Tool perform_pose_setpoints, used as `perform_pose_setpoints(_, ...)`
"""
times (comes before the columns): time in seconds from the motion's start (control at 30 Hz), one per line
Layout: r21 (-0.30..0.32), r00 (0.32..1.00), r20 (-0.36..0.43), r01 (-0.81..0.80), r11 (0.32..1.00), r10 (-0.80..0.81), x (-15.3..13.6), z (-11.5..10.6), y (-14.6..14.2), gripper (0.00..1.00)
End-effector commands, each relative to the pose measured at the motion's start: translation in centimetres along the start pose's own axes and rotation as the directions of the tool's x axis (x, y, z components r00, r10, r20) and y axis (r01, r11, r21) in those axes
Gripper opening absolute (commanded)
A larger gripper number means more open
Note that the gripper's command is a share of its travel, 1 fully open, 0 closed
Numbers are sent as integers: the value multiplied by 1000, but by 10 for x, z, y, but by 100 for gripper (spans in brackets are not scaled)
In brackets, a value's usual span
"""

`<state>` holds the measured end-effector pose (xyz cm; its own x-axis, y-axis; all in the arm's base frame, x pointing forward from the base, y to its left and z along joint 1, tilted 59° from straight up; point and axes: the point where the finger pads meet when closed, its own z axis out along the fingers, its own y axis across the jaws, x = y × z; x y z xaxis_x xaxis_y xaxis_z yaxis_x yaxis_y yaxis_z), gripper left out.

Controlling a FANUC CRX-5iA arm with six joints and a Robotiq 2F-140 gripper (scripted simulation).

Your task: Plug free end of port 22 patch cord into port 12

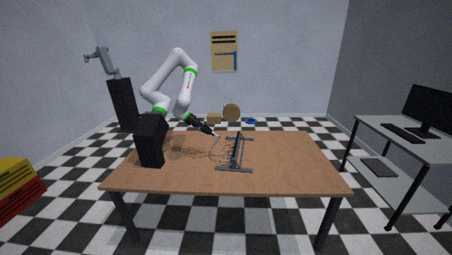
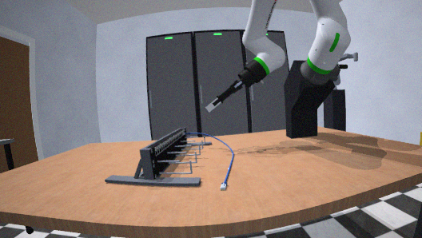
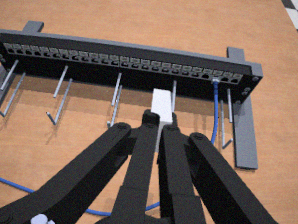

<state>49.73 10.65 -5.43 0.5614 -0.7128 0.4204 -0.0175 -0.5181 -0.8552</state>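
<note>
We see the hand raised in the air above the counter, clenched tight with its fingers pressed together and nothing between them. In the wrist view the white fingertips point down toward the middle of the rack, well clear of its front face.

The rack stands upright on its flat grey base near the middle of the counter, its row of ports in a dark strip and thin metal cable-support bars sticking out of the side that faces the arm's black pedestal. The pedestal sits toward the counter's far corner in the exterior view.

The blue patch cord leaves a port near the rack's right end as the wrist camera sees it, arcs up and over, then runs down onto the counter. Its free end, a small pale plug, lies flat on the wood beside the rack's base, between the rack and the counter's near edge in the exterior view, apart from the hand. We cannot read the white number plates at this size.

Behind the counter stand dark cabinets.
</note>
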Motion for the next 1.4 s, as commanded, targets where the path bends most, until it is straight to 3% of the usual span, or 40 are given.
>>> perform_pose_setpoints(0.0,1,1000,-1,1,1000,-1,0,0,15,0)
perform_pose_setpoints(0.23,1,1000,-1,1,1000,-1,0,0,51,0)
perform_pose_setpoints(0.5,1,1000,-1,1,1000,-1,0,0,73,0)
perform_pose_setpoints(0.97,1,1000,-1,1,1000,-1,0,4,79,0)
perform_pose_setpoints(1.13,1,1000,-1,1,1000,-1,0,26,79,0)
perform_pose_setpoints(1.37,1,1000,-1,1,1000,-1,0,81,79,0)
